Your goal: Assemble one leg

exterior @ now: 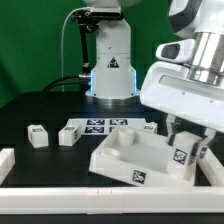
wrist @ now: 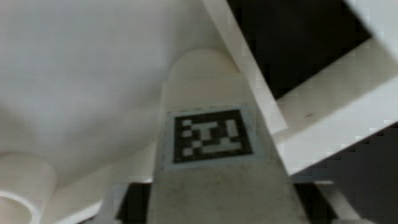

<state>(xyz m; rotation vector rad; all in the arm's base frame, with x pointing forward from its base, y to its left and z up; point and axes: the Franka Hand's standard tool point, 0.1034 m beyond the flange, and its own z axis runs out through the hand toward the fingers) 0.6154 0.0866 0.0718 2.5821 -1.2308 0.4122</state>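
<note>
Clamping the leg (wrist: pixel 217 140) between its fingers, the gripper (exterior: pixel 187 152) holds it upright above the tabletop (exterior: pixel 125 158) corner, apparently for insertion.

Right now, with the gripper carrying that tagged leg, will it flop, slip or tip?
The leg looks like rigid moulded plastic, so probably stiff. Its smooth faces could slip. Tall and narrow, it may tip if stood on the large white piece.
</note>
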